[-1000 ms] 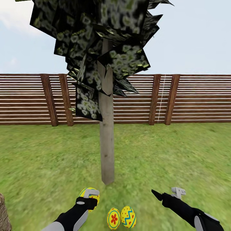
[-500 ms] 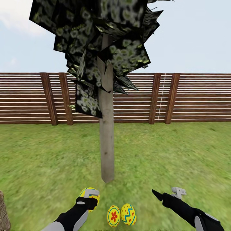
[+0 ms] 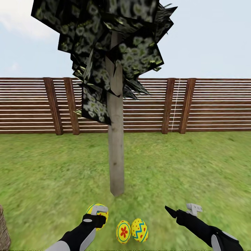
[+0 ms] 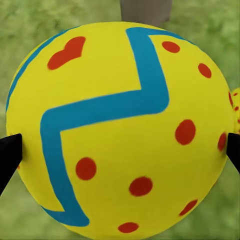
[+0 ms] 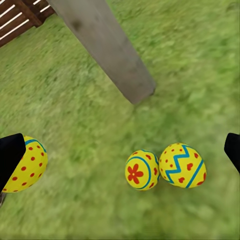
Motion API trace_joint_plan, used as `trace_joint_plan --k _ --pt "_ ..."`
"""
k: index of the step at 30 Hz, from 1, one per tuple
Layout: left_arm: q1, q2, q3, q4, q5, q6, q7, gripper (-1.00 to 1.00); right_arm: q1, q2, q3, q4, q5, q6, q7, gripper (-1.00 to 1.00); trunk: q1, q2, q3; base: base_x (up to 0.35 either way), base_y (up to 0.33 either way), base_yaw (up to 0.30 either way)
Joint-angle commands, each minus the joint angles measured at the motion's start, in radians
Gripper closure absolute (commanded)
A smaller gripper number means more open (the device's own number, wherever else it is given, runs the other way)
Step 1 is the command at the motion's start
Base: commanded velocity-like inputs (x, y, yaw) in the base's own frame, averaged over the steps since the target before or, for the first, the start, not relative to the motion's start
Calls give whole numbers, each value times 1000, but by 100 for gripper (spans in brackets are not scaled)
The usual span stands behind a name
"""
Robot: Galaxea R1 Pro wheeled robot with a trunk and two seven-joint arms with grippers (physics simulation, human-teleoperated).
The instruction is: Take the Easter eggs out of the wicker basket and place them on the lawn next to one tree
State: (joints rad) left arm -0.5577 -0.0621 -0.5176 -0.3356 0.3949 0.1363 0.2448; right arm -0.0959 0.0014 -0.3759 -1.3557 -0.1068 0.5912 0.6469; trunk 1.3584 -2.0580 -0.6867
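- The left tool (image 3: 97,214) is clamped on the dotted egg (image 3: 94,211), low over the lawn (image 3: 181,167).
- In the left wrist view, that egg (image 4: 120,130) sits between the two black fingers (image 4: 9,155), with red dots and a blue zigzag on it.
- The flower egg (image 3: 123,232) and the zigzag egg (image 3: 139,230) lie on the grass, touching side by side.
- Both are near the foot of the tree (image 3: 116,157).
- The held egg is just beside them, on the left.
- The right tool (image 3: 183,209) hangs over the grass with its fingers apart and nothing in it.
- A brown fence (image 3: 209,104) stands behind the tree.
- The right wrist view shows the trunk (image 5: 105,47), the flower egg (image 5: 141,170) and the zigzag egg (image 5: 182,165).
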Motion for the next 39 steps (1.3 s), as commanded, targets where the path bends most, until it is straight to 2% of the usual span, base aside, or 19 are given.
trace_joint_plan --k 1,39 --pt "-1 1 -9 -2 7 5 8 100 -1 0 0 0 -10 9 0 -100 4 -8 -4 0 0 0" --pt "-1 1 -9 -3 8 5 8 100 -1 0 2 0 -11 9 -1 -100 149 -274 -123 0 0 0"
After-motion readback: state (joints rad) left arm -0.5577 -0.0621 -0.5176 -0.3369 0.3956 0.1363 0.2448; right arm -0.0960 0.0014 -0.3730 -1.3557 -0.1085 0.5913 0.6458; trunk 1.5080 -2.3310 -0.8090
